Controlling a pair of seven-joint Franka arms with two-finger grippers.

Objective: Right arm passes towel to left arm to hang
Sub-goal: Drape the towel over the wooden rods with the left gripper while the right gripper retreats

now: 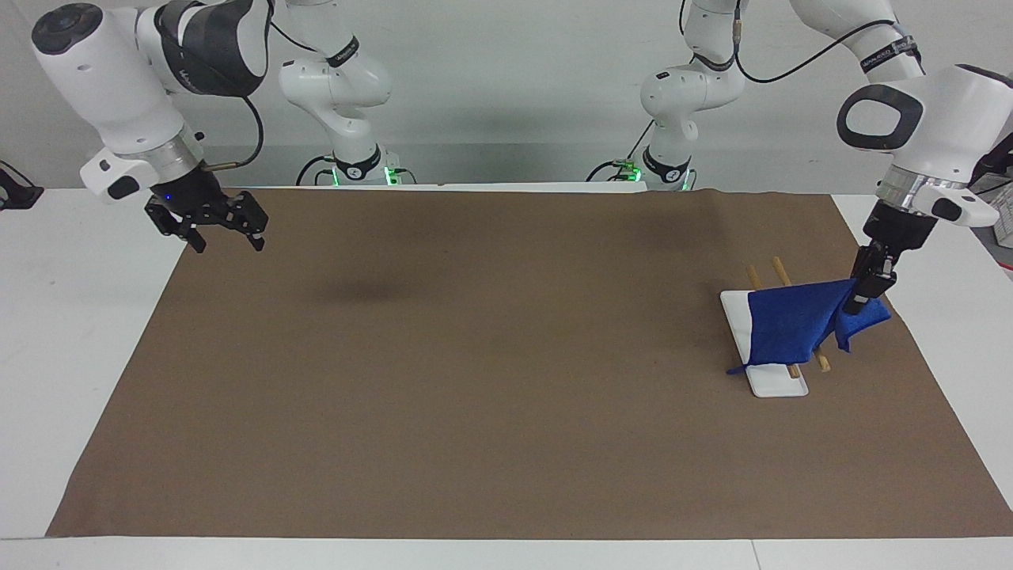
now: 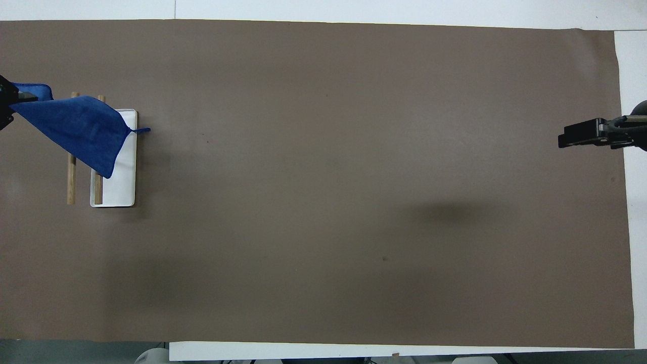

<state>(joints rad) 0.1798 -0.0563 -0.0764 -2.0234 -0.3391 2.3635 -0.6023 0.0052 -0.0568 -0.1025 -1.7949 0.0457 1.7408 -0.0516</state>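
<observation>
Item: bright royal-blue cloth towel, clamped in my left pincer, draped over the wooden-railed white rack for hanging; right pincer apart, waiting.

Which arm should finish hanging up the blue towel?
The left arm, probably. Its end effector is shut on the towel, which is spread over the wooden rack. The right end effector waits open at the mat's right-arm end.

no text, number or sign can be read. faint light lettering is seen on the black bands of the right arm and the left arm, but no word of it can be made out.
</observation>
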